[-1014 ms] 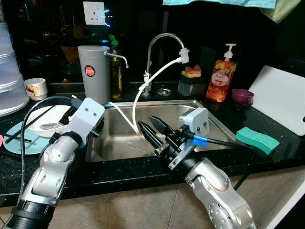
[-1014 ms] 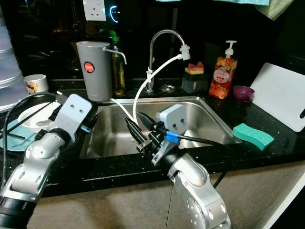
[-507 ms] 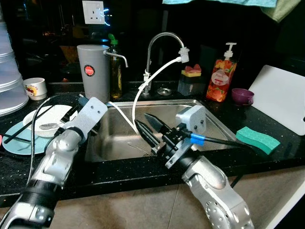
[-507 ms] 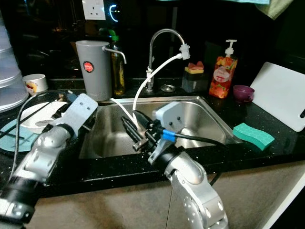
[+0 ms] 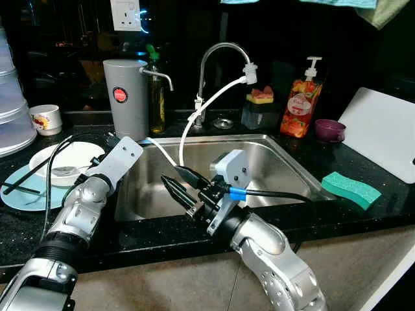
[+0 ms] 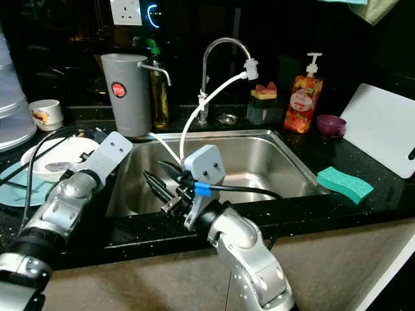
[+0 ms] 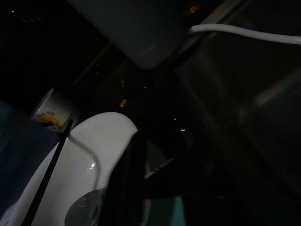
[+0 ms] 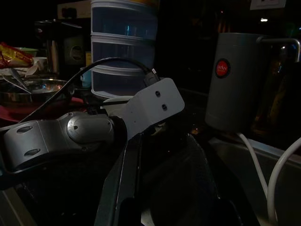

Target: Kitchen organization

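Fingers of the right gripper (image 5: 176,186) are spread apart with nothing between them, pointing toward the left wall of the sink (image 5: 272,170) from above its front rim. Whether the left gripper (image 5: 104,146) is open or closed cannot be told; it sits at the sink's left rim, beside a white bowl (image 5: 72,155) that holds a spoon (image 5: 63,171) and rests on a blue plate (image 5: 26,194) with black chopsticks (image 5: 21,179) across it.

Along the back edge of the black speckled counter (image 5: 363,214) stand a grey canister (image 5: 126,97), an oil bottle (image 5: 157,91), a curved tap (image 5: 219,58) with a white hose (image 5: 194,116) trailing into the basin, a sponge holder (image 5: 259,110), an orange soap dispenser (image 5: 305,100) and a purple cup (image 5: 329,131). A green sponge (image 5: 350,189) lies near the front right edge, below a white cutting board (image 5: 382,133). A small printed cup (image 5: 45,119) and stacked clear containers (image 5: 11,110) stand at the far left.

The right arm reaches up from below the counter's front edge, forearm angled leftward over the rim; the left arm rises along the counter's left front.
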### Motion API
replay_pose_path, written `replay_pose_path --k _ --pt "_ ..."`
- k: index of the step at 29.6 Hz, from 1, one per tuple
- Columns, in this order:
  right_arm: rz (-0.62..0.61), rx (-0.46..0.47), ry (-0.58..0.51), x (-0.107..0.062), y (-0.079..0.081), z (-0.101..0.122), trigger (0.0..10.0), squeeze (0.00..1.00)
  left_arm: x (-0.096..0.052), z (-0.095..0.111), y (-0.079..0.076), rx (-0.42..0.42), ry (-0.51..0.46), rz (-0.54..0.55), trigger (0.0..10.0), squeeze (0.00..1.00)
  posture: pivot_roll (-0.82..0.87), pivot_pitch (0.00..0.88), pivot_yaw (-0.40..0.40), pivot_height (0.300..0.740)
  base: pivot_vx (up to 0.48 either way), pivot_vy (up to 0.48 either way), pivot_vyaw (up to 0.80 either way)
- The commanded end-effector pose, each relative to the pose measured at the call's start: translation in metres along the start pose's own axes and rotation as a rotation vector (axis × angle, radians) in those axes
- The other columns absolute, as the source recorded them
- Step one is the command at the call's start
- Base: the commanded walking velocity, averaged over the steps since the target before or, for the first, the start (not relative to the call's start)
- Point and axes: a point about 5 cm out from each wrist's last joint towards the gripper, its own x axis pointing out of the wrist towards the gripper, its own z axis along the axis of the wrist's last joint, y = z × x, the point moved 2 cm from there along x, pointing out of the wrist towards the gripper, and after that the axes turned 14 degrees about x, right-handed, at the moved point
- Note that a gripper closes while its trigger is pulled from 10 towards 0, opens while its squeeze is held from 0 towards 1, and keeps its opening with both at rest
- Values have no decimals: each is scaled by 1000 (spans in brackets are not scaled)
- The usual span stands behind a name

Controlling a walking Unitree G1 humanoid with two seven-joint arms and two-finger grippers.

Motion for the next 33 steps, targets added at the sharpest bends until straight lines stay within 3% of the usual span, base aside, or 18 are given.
replay_pose_path --k 1,8,9,10,13,15,17,18,20,23,25,29,31,33 --pt "1 -11 -8 2 0 1 10000 0 1 0 3 37 -6 12 0 0 24 17 -58 740 0 0 0" --pt "-12 -15 -24 2 -3 3 10000 0 0 11 10 132 -78 104 0 0 22 17 -59 740 0 0 0" --pt "-17 -15 -29 2 -4 4 10000 0 -1 18 18 166 -113 161 3373 0 23 17 -59 740 0 0 0" --pt "-19 -15 -29 2 -4 4 10000 0 -2 22 24 166 -130 208 10000 0 23 17 -60 740 0 0 0" --pt "-23 -16 -28 2 -5 3 10000 0 -3 27 32 148 -150 258 10000 0 23 19 -59 740 0 0 0" --pt "-25 -15 -28 1 -5 3 10000 0 -5 33 38 70 -183 294 10000 0 23 19 -59 740 0 0 0" --pt "-26 -14 -29 1 -5 3 10000 0 -6 34 40 47 -190 302 10000 0 23 19 -59 740 0 0 0" --pt "-28 -13 -32 1 -5 3 10000 0 -7 38 44 -21 -213 317 10000 0 23 19 -59 740 0 0 0" --pt "-29 -13 -34 1 -5 3 10000 0 -7 39 46 -56 -216 319 10000 0 24 19 -58 740 0 0 0" --pt "-31 -13 -39 2 -5 4 10000 0 -6 44 50 -214 -228 306 10000 0 23 19 -55 740 0 0 0" --pt "-33 -12 -40 2 -6 4 10000 0 -5 46 52 -273 -236 300 10000 0 23 19 -54 740 0 0 0" --pt "-36 -12 -42 2 -6 4 10000 0 -5 52 51 -340 -251 271 10000 0 23 19 -54 740 0 0 0" --pt "-37 -12 -43 2 -6 4 10000 0 -8 60 53 -395 -302 269 10000 0 20 19 -51 740 0 0 0" --pt "-37 -12 -44 2 -6 4 10000 0 -10 64 56 -399 -333 279 10000 0 20 19 -51 740 0 0 0"
